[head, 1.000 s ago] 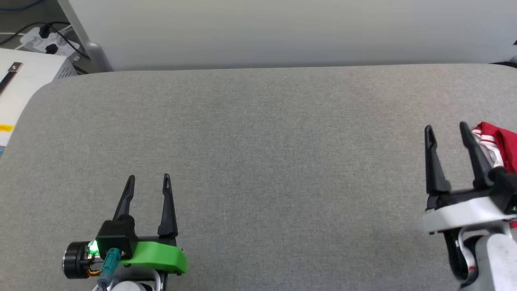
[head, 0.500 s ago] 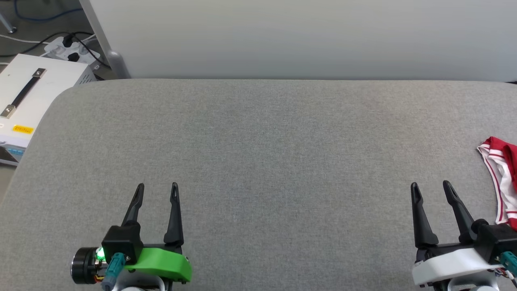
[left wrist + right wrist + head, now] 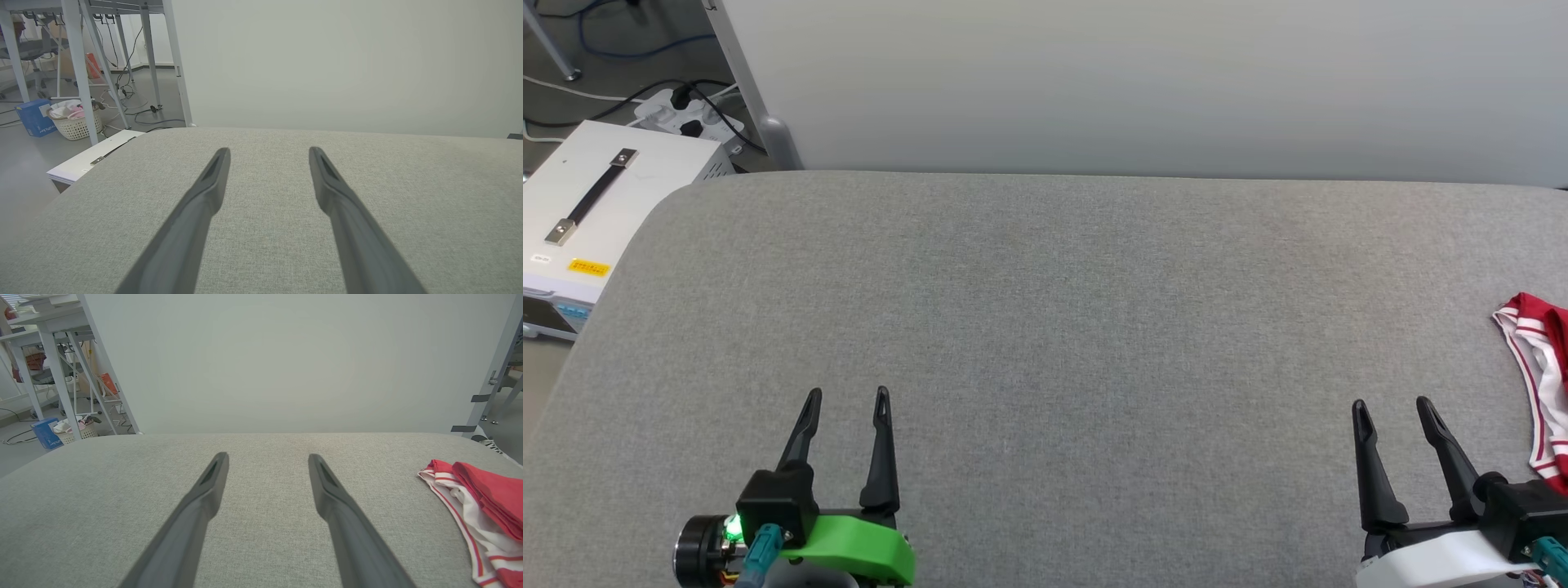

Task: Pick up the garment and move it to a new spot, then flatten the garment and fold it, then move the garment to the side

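**Plainly: jersey at the table's right edge, both grippers empty**

The red-and-white jersey T-shirt (image 3: 1539,384) lies at the far right of the grey padded table (image 3: 1045,286), just beyond the right gripper (image 3: 1390,403) and not touching it. That gripper's two fingers stand spread with nothing between them. So do those of the left gripper (image 3: 847,394), which sits well apart at the lower left.

This layout fits two stages. The shirt may be lying in a heap waiting to be lifted, or it may be folded and set aside. In either case, good practice is to keep both pairs of fingers off the cloth's near hem, since a stray brush could drag it. The right arm is the one close enough to do that.

Much of the shirt is cut off by the frame edge in both the head view and the right wrist view. What does show is a red layer lapped over white cloth with red-striped trim. No lettering or number is visible. Whether the layers form a tidy fold or a loose bunch I cannot tell.
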### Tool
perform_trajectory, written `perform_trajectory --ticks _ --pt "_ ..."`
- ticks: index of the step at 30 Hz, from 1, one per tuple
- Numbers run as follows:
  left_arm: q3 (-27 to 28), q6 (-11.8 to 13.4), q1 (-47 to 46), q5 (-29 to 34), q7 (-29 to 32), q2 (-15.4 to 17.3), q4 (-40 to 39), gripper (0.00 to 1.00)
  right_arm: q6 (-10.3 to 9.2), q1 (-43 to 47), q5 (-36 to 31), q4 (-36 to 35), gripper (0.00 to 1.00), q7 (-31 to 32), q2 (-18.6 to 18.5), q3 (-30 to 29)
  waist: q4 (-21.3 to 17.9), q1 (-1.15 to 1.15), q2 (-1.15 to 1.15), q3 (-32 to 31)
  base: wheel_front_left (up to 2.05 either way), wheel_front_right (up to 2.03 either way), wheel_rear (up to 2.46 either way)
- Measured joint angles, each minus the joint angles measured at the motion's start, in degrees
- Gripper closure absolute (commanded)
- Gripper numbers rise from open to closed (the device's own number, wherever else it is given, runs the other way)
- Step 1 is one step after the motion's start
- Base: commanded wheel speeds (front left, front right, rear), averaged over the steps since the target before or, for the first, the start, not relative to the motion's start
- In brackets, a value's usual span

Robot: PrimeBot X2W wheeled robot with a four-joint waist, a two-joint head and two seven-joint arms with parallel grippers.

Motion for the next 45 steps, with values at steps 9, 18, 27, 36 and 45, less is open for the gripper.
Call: perform_trajectory --ticks 9,18,27,36,45 --pt "-0.1 0.0 0.0 0.0 0.1 0.0 0.1 1.00 0.00 0.0 0.0 0.0 1.00 0.0 0.0 0.0 0.0 0.00 0.00 0.0 0.00 0.00 0.00" --pt "-0.1 0.1 0.0 0.1 1.1 0.0 0.0 1.00 0.00 -0.1 -0.4 0.1 1.00 1.0 0.0 0.0 -0.2 0.00 0.00 -0.1 0.00 0.00 0.00" --pt "0.1 0.1 -0.1 0.2 2.1 0.0 -0.3 1.00 0.00 -0.3 -1.1 0.1 1.00 2.0 0.1 0.0 -0.4 0.00 0.00 -0.1 0.00 0.00 0.00" --pt "0.4 0.1 -0.1 0.6 3.1 0.0 -0.6 1.00 0.00 -0.4 -1.7 0.1 1.00 3.0 0.1 0.1 -0.5 0.00 0.00 -0.2 0.00 0.00 0.00" --pt "0.6 0.1 -0.1 1.1 4.2 0.0 -0.8 1.00 0.00 -1.2 -2.3 0.1 1.00 4.1 0.2 0.2 -0.7 0.00 0.00 -0.3 0.00 0.00 0.00"
